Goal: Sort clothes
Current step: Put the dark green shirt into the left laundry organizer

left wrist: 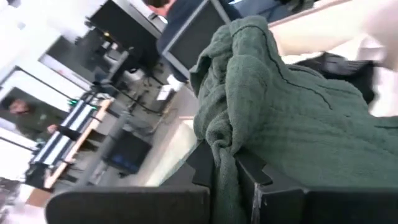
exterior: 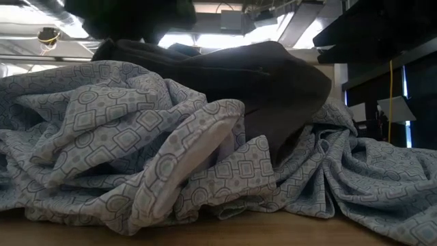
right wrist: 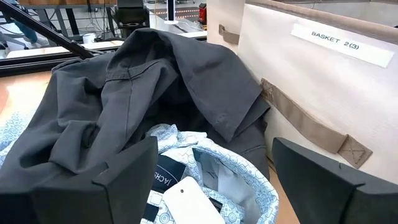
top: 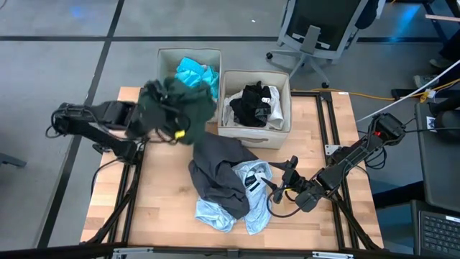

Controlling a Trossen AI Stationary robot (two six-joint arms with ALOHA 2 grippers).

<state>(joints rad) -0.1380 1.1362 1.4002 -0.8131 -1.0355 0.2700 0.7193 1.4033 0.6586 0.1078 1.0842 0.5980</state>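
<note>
My left gripper (top: 152, 119) is shut on a dark green garment (top: 175, 106), at the table's far left beside the left beige box (top: 164, 57). That box holds a turquoise garment (top: 195, 73). The right beige box (top: 282, 80) holds black (top: 251, 103) and white (top: 277, 108) garments. A dark grey garment (top: 218, 167) lies over a pale blue-grey patterned shirt (top: 248, 205) at mid-table. My right gripper (top: 277, 188) is open, its fingers just above and beside the shirt's collar (right wrist: 205, 180) without touching it. My left gripper pinches a bunched fold of the dark green garment (left wrist: 225, 163) between its two fingers (left wrist: 261, 177). The cloth is several layers thick there. The rest of the garment piles up beyond and around the fingers, hiding them in the high view.
The two beige boxes stand side by side at the table's far edge. The right box's labelled wall (right wrist: 323, 74) is close beside my right gripper. Bare wood (top: 162, 194) lies at the table's near left. An office chair (top: 316, 29) stands beyond the table.
</note>
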